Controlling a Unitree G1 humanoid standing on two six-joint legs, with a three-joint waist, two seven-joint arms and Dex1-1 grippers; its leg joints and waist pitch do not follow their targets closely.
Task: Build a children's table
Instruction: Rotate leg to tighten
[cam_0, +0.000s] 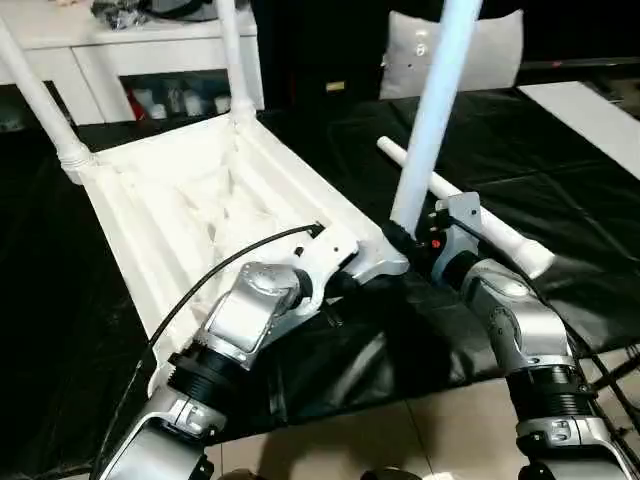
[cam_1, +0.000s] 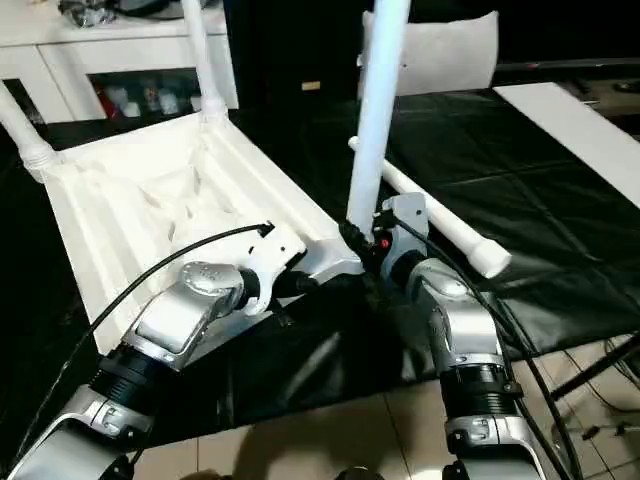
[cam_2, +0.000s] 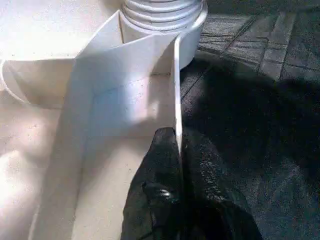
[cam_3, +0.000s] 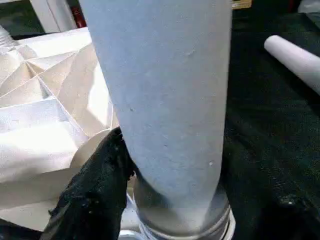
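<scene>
I have the left gripper pinching the white ribbed plastic tabletop's rim beside its near corner socket; my right gripper clamps the white tapered leg standing there. Tilting could jam it.

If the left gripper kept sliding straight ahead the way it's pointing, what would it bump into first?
Probably the round corner socket. The left gripper is pinched on the tabletop's thin side wall, and that wall runs straight ahead into the socket where a leg stands. Depth is hard to judge.

white leg upright in socket, black finger beside
</scene>
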